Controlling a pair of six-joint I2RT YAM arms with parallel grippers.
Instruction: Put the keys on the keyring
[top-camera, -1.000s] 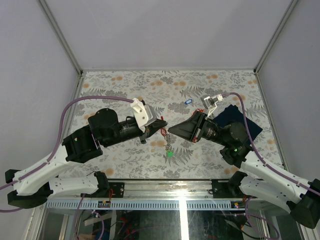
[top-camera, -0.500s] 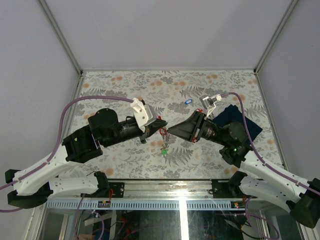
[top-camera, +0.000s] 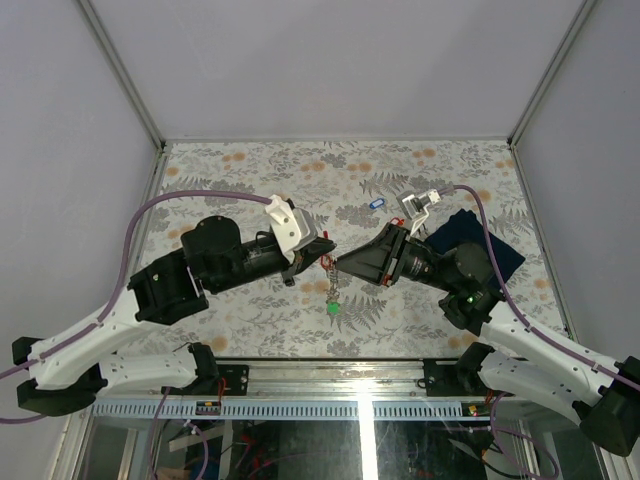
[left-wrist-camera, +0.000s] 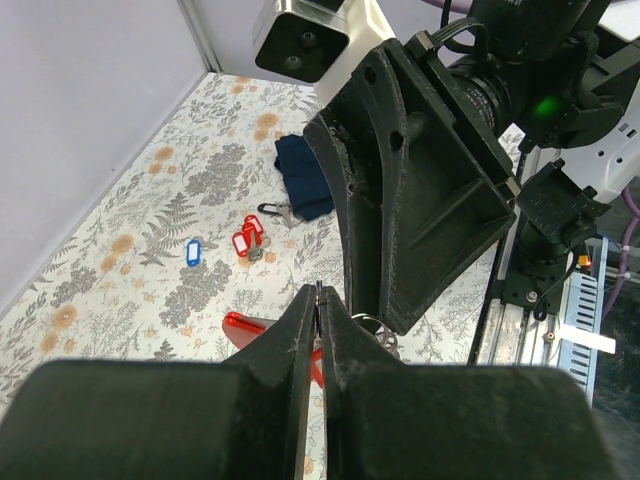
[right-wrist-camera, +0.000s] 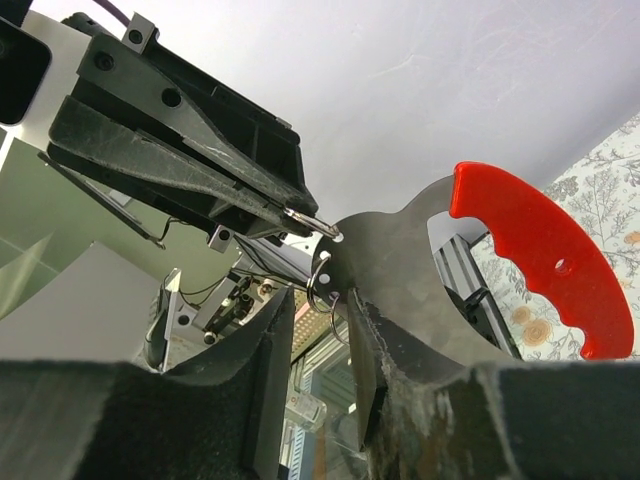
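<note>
Left gripper (left-wrist-camera: 317, 296) tight — right gripper (right-wrist-camera: 320, 298) ajar

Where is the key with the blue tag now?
In the top view the blue-tagged key lies on the table near its middle, left of the navy cloth; the left wrist view shows red-tagged keys nearest it.

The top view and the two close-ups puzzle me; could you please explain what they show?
Two robot arms are bolted at the near edge of a table. The top view looks down on them; each close-up comes from a camera on one wrist. The left gripper is shut on a ring that seems to carry a red-handled plate; a green tag dangles below. The right gripper, slightly open, sits beside the ring. On the table lie a blue tag, red tags and a navy cloth.
</note>
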